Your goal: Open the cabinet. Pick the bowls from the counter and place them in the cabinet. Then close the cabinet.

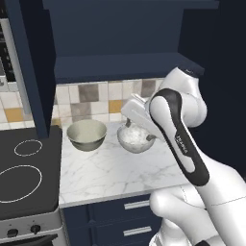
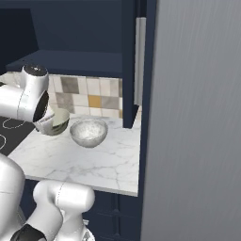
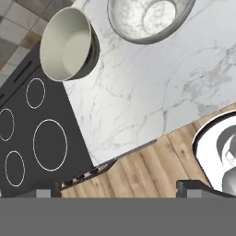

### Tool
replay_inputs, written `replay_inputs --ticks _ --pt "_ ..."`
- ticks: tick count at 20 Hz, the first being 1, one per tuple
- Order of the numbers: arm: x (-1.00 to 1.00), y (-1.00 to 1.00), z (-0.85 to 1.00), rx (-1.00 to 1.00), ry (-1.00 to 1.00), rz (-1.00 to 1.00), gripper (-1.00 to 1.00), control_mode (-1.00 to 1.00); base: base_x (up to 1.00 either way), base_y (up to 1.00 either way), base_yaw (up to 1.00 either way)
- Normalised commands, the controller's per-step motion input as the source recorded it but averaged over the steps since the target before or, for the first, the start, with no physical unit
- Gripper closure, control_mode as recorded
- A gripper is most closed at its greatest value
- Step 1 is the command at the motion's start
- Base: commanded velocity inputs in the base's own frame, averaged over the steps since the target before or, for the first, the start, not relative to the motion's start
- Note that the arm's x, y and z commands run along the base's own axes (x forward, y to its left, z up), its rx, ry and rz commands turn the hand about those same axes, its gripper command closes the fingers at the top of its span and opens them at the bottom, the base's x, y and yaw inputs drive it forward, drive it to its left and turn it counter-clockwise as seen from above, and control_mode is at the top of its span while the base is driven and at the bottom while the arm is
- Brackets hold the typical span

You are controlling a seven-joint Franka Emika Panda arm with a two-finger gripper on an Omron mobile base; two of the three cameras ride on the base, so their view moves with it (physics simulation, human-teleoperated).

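tool: released, fingers spread wide, grasping nothing, above the bench edge | beige bowl: upright on marble bench, near the stovetop | marbled bowl: upright just beside it, apart | cabinet: doors open, shelf bare
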Motion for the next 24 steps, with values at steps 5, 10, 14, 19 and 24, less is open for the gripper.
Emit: replay_inputs --ticks 5,10,14,19,24 --pt "0.16 -0.42 -0.36 -0.01 -0.01 -0.05 -1.0 -1.0 0.0 0.0 0.0" --pt "0.16 -0.49 -0.33 -0.01 -0.01 -0.13 -1.0 -1.0 0.0 0.0 0.0" --pt "0.09 -0.53 -0.33 -0.01 -0.01 -0.17 -1.0 -1.0 0.0 0.0 0.0" --pt "0.07 -0.66 -0.29 -0.02 -0.04 -0.17 -1.0 -1.0 0.0 0.0 0.0" --pt "0.5 -0.29 -0.33 -0.14 0.0 -0.06 -1.0 -1.0 0.0 0.0 0.0"
